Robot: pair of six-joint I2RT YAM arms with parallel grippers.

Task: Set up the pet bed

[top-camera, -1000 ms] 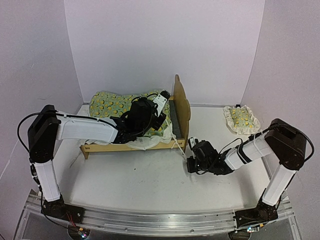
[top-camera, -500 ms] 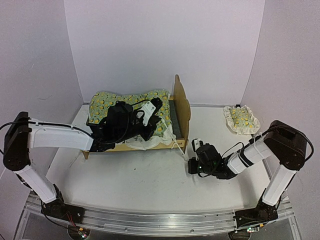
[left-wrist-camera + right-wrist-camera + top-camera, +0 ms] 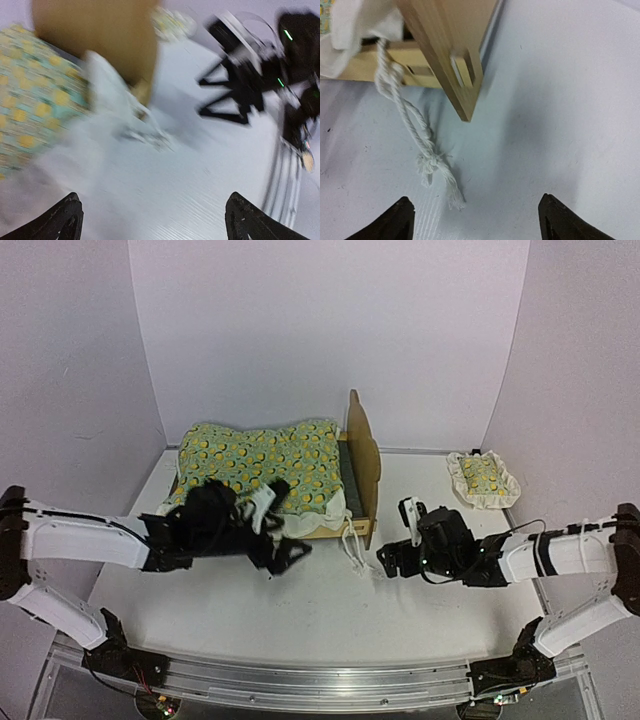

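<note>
Gripper L (image 3: 287,556): jaws apart, empty, near front rail.
Pet bed (image 3: 360,440): back left of table, long axis L-R, headboard at R end, blanket (image 3: 262,453) on.
Gripper R (image 3: 386,562): jaws apart, empty, by headboard foot.
Pillow (image 3: 482,478): R of bed, apart; R arm nearer.

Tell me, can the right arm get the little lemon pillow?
Probably yes. The lemon-print pillow lies alone on the table right of the headboard, nothing covering it, and the right gripper is open and empty. It faces the pet bed, so it must turn first.
</note>
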